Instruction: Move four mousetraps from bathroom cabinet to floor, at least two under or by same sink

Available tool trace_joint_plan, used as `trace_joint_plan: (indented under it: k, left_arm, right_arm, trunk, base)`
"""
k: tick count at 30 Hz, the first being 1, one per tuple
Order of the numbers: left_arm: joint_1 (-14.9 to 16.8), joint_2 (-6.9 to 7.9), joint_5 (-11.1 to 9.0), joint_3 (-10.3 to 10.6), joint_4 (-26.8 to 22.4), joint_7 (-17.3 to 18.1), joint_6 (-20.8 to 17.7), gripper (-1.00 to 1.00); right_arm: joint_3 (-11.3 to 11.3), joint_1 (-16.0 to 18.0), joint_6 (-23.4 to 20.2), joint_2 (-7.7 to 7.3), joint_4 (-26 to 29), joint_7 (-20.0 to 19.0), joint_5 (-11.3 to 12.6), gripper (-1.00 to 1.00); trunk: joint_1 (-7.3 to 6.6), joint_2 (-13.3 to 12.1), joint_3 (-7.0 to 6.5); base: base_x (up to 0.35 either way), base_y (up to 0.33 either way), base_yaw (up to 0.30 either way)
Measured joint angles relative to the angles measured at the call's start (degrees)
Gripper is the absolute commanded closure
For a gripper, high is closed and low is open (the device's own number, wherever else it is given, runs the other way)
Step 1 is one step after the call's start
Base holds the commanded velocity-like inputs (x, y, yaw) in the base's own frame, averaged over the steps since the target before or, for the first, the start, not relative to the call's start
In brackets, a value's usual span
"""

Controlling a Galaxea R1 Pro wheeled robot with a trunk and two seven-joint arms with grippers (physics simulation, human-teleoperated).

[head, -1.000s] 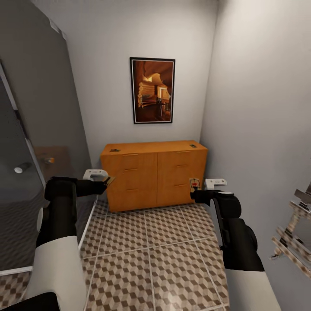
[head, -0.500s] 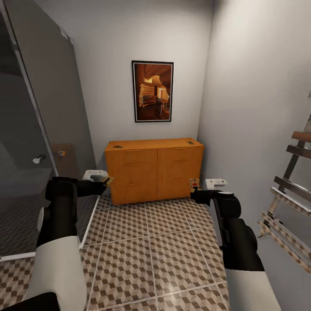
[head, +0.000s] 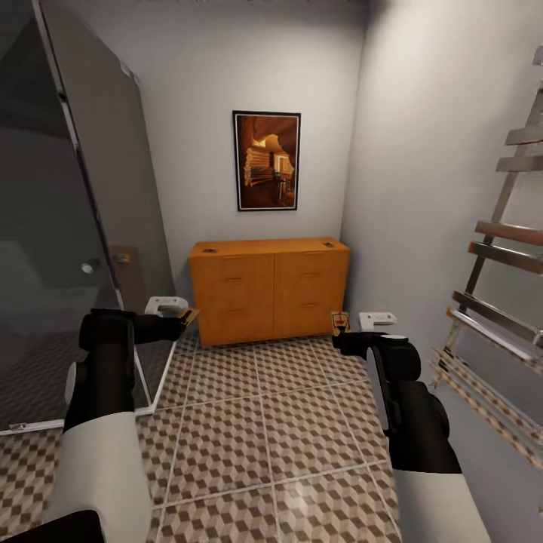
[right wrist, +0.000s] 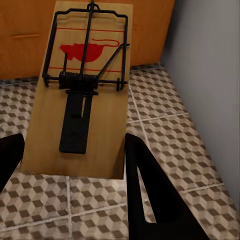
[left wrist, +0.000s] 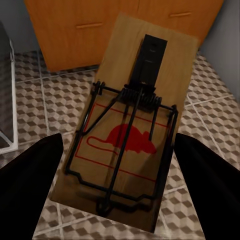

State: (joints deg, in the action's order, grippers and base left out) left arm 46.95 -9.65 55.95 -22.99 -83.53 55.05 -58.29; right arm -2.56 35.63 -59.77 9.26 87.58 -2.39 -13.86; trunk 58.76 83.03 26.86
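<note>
My left gripper (head: 179, 323) is shut on a tan mousetrap (head: 189, 314), held flat above the bathroom floor (head: 249, 422). In the left wrist view that mousetrap (left wrist: 135, 125), with dark wire and a red mouse mark, lies between the black fingers (left wrist: 30, 185). My right gripper (head: 339, 335) is shut on a second mousetrap (head: 340, 321), which stands more upright; the right wrist view has that mousetrap (right wrist: 85, 95) between its fingers (right wrist: 150, 200). Two more mousetraps (head: 209, 250) (head: 330, 244) lie on top of the orange-brown cabinet (head: 269, 290) at the far wall. The sink is out of view.
A grey glass shower screen (head: 68, 226) with a white base rail runs along the left. A metal towel ladder (head: 498, 286) leans on the right wall. A framed picture (head: 266, 161) hangs above the cabinet. Tiled floor lies open between me and the cabinet.
The whole picture has shifted: the cabinet looks smaller and farther off, and more of the towel ladder and shower screen shows. Both arms keep their pose, each with its mousetrap.
</note>
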Motion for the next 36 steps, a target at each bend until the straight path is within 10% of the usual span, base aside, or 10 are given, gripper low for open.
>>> trace_joint_plan:
  k: [36]
  left_arm:
    - [0.0, 0.03, -0.03, 0.0, 0.0, 0.06, -0.01, 1.0]
  right_arm:
    - [0.0, 0.0, 0.0, 0.01, -0.04, 0.04, -0.2, 1.0]
  trunk:
    - [0.0, 0.0, 0.0]
  base:
    - [-0.341, 0.0, 0.0]
